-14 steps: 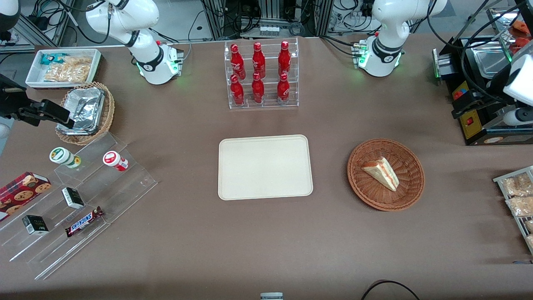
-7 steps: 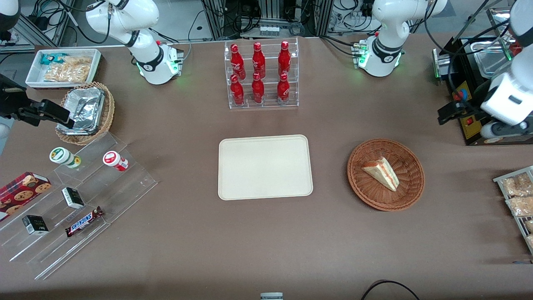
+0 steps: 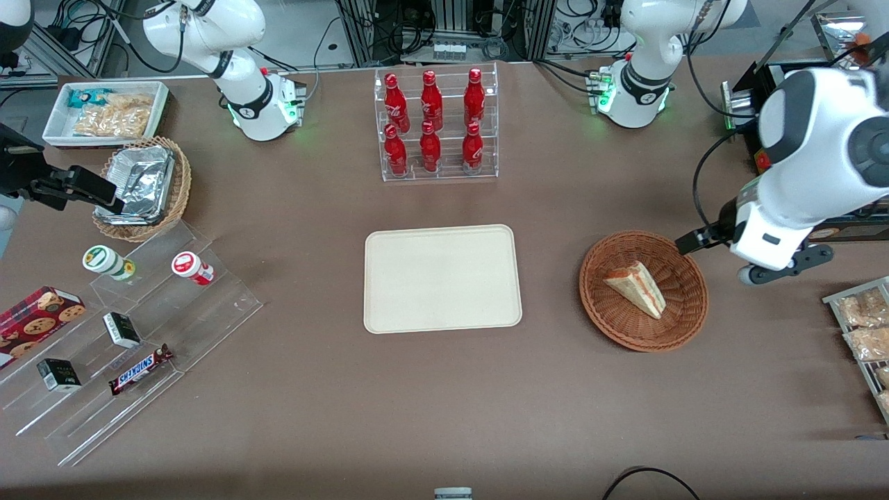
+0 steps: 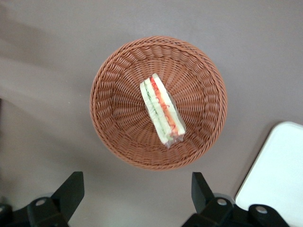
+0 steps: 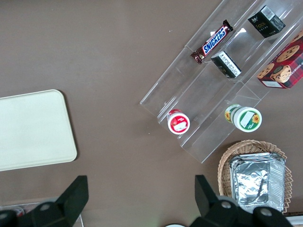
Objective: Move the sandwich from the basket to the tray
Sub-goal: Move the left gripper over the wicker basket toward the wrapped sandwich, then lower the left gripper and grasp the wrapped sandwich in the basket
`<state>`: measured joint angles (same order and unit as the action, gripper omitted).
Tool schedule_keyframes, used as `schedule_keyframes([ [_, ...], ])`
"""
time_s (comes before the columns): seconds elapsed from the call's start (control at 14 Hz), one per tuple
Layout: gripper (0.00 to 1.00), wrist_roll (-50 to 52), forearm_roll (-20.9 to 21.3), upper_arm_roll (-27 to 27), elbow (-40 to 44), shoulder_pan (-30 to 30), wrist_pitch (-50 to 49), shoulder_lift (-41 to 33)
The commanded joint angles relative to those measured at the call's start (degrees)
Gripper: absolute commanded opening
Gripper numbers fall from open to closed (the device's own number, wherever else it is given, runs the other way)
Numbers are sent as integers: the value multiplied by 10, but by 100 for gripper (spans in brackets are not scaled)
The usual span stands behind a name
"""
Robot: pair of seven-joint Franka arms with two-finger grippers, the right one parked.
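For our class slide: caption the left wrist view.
Open gripper hovers above the sandwich lying in the basket.

The whole table is seen from high up at the front, looking steeply down. From the left wrist, the basket (image 4: 158, 102) with the sandwich (image 4: 162, 110) is viewed straight down at closer range, between the spread fingers of the gripper (image 4: 137, 194); a corner of the tray (image 4: 277, 179) is shared with the front view (image 3: 442, 278).
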<state>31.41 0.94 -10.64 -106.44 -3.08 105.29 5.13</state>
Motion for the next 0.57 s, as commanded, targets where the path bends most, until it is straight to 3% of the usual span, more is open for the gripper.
schedule_keyframes([
  [0.0, 100, 131, 1, 1, -77, 4, 91, -14],
  [0.21, 100, 258, 1, 1, -147, 11, 213, -3],
  [0.5, 100, 326, 1, 1, -168, 26, 263, 28],
])
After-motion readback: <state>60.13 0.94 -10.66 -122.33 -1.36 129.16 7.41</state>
